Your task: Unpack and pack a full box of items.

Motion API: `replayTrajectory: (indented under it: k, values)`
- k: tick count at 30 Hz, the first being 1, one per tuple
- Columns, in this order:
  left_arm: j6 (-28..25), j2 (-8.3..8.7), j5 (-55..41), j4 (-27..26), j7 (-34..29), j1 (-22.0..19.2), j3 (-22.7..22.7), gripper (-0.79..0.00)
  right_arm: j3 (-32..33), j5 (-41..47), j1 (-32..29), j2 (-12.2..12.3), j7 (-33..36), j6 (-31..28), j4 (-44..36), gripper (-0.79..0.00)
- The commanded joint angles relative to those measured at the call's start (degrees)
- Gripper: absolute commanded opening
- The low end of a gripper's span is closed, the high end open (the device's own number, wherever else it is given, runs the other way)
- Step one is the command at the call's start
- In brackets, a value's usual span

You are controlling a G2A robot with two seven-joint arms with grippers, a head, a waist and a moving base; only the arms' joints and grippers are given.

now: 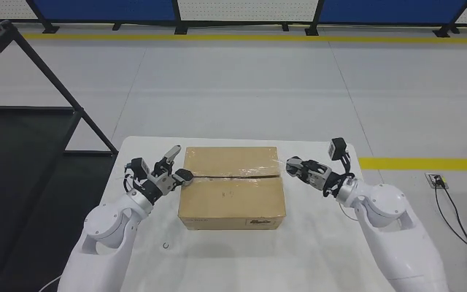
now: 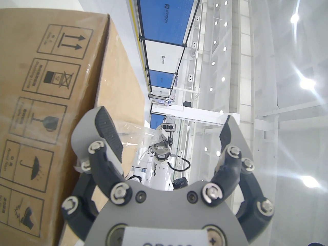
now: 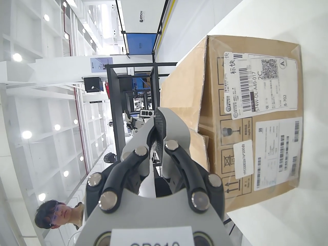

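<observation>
A: Well, in the top view, where does the box (image 1: pixel 232 188) sit?

B: Mid-table (image 1: pixel 306 248), closed. It is a brown corrugated cuboid. Its long axis runs from one gripper to the other, and the taped seam (image 1: pixel 241 174) on its lid runs the same way.

A: And the arms?

B: One is at each short end of the box, level with that seam. The left gripper (image 1: pixel 177 165) looks to touch the box's end. The right gripper (image 1: pixel 295 165) is just beside the opposite end, so the left seems nearer.

A: The left wrist view?

B: The left gripper (image 2: pixel 165 119) is spread wide and holds nothing. One ribbed rubber pad (image 2: pixel 107 129) lies by the box's (image 2: pixel 51 90) top edge, and beyond it glossy clear tape (image 2: pixel 133 131) stretches from the box's far end to the right gripper.

A: The right wrist view?

B: The right gripper (image 3: pixel 159 121) is clenched, with clear tape pinched between its pads. It points toward the box's (image 3: pixel 184 90) upper edge, where a flap corner gapes slightly. Paper labels (image 3: pixel 258 83) cover that end face.

A: So?

B: The right gripper already holds the loose tape at the box's right end.
</observation>
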Motion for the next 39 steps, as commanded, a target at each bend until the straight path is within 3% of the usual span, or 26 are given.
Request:
replayTrajectory:
  k: [1,36,37,38,39]
  values:
    - [0.0,0.03,0.0,-0.1,0.0,0.1,0.1,0.0,0.2,-0.1,-0.3,0.1,-0.4,-0.2,0.1,-0.785]
    - [-0.1,0.65,-0.2,-1.5,0.7,1.3,0.4,0.0,-1.8,-5.6,-0.2,0.6,0.1,-5.3,5.9,-0.785]
    - [-0.1,0.67,-0.2,-1.6,0.7,1.3,0.4,0.0,-1.8,-5.7,-0.1,0.6,0.2,-5.5,6.0,-0.748]
    - [-0.1,0.68,-0.2,-1.6,0.8,1.3,0.4,0.0,-1.8,-5.5,-0.1,0.6,0.4,-5.7,6.1,-0.653]
    - [-0.1,0.7,-0.2,-1.7,0.8,1.3,0.4,0.0,-1.9,-5.5,-0.1,0.6,0.4,-5.8,6.3,-0.505]
